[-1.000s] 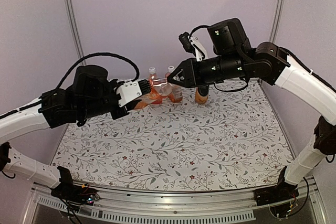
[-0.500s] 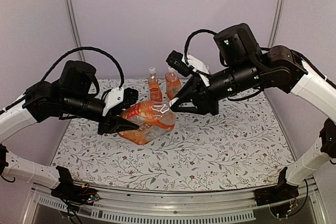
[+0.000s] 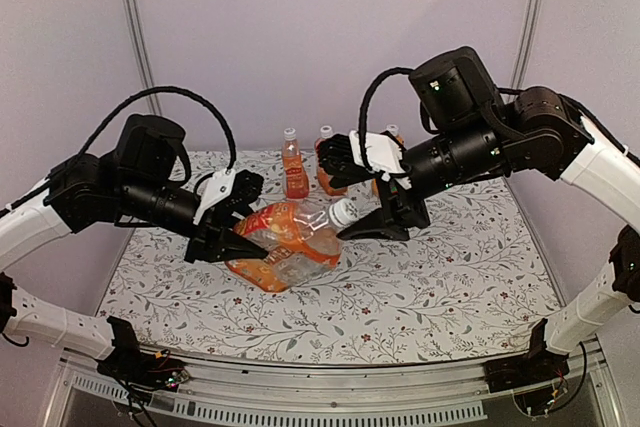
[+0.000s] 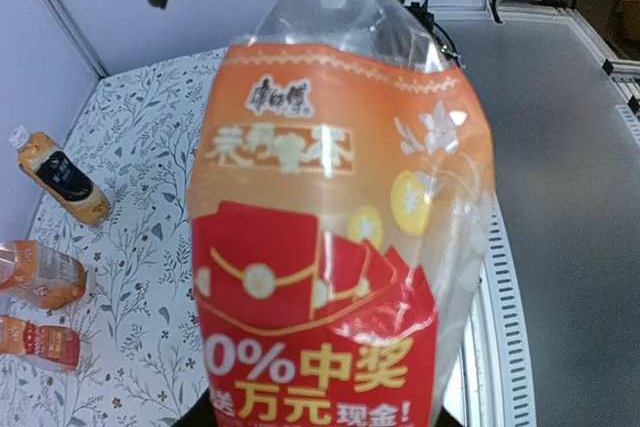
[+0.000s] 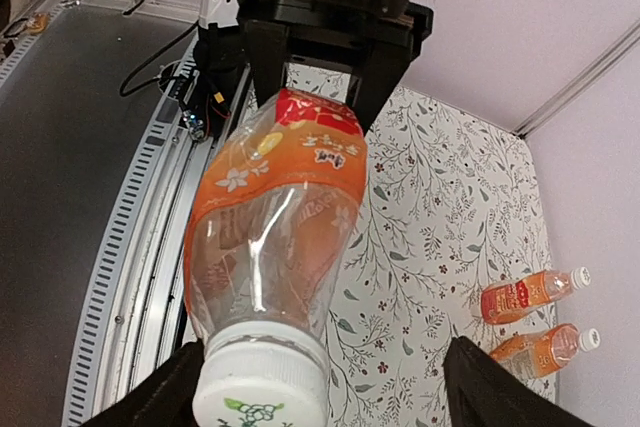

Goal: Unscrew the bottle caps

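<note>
from above, the left gripper [image 3: 238, 245] has its jaws closed on the base end of a big bottle [image 3: 290, 247] with an orange label, held on its side above the flowered table [image 3: 450, 277]. the bottle's white cap [image 3: 343, 212] points toward the right gripper [image 3: 362, 227], which is just beside it. three small bottles [image 3: 293, 165] of orange drink stand at the back, one half hidden behind the right arm. the small caps [image 3: 289, 133] i can see all look to be on.

from the left wrist, the big bottle [image 4: 330, 247] fills the view, its body looking mostly empty. the neck runs off the top edge, so the cap is not shown. the jaws themselves are barely in the picture. the three small bottles [image 4: 60, 182] show at the left, well apart from it.

from the right wrist, the white cap [image 5: 262, 387] sits between the right gripper's fingers [image 5: 180, 392]. these stand wide, one just beside the cap and the other well clear. i'd say they have no grip on it. the left gripper [image 5: 325, 97] clamps the far end.

so as i judge it, no cap is off yet. this one needs gripping and turning, then the three at the back.
</note>
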You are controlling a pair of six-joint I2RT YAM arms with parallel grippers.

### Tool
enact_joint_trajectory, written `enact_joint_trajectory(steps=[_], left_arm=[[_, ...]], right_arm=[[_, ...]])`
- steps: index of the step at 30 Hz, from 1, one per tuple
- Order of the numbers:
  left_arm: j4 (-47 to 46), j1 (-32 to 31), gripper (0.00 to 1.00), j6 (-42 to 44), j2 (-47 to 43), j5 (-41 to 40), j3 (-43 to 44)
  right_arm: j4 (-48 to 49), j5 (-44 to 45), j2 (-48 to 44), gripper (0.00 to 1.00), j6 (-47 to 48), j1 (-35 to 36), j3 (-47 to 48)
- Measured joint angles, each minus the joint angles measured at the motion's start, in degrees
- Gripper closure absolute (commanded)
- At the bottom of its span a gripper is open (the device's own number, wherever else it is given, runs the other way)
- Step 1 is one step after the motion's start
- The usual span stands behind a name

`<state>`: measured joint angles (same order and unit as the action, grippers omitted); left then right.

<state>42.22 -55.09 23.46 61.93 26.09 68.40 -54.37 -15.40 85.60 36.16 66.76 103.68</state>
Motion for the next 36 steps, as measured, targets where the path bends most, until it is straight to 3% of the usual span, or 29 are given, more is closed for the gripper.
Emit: enact_joint_trajectory(steps=[3,9,14,19,25,30,36], left_arm=[[-2.8,-0.5,0.85,0.5,-0.7,-2.9,-0.3],[-9.5,-0.6,0.85,4.0,-1.1,-17.4,-3.4],[-13.3,-0.8,0.85,7.9,-0.5,-27.5,-5.6],[-14.9,-1.2,0.85,9.6,-0.4,-31.1,-6.3],[-15.6,-1.8,0.85,10.8,-0.4,-32.4,-6.4],[-15.8,-1.9,0.85,11.0,-0.4,-33.0,-6.4],[-15.8,-1.9,0.85,11.1,-0.4,-33.2,-6.4]], right_arm=[[2.4,3.7,-0.1,0.01,-4.5,-0.1,-1.0],[6.3,7.6,-1.9,0.03,-21.2,-0.7,-2.2],[7.0,10.8,-1.6,0.13,-41.6,-2.7,-1.3],[5.7,13.4,0.5,0.27,-58.6,-6.9,-1.0],[5.0,8.8,3.9,0.5,-64.7,-9.0,3.2],[5.2,2.7,5.6,0.49,-68.0,-9.4,3.9],[5.0,-0.1,5.8,0.65,-69.8,-9.7,2.8]])
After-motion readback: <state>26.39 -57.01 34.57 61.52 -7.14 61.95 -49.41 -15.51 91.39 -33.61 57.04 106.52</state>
